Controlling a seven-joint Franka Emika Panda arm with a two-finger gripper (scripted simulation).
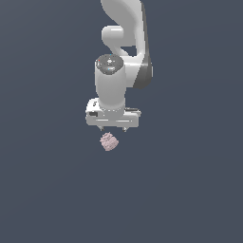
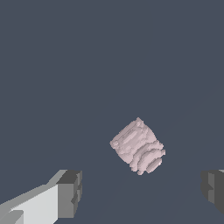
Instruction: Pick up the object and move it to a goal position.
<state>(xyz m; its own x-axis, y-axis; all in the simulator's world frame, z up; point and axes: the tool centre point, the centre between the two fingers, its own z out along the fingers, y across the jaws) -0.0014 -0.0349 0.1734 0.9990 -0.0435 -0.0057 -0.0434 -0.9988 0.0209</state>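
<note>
Hovering end effector [image 1: 113, 129] above object [image 1: 108, 141]

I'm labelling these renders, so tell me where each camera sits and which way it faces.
Exterior view: off the arm, exact spot unknown, facing the white arm, its gripper and the pink object.
Wrist view: on the wrist, looking past two dark fingertips at the object, which lies beyond them, not between them.
Shared: the object and the open gripper.

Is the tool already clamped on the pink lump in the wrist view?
No, the pink lump sits untouched between the tool's wide-apart fingers.
</note>
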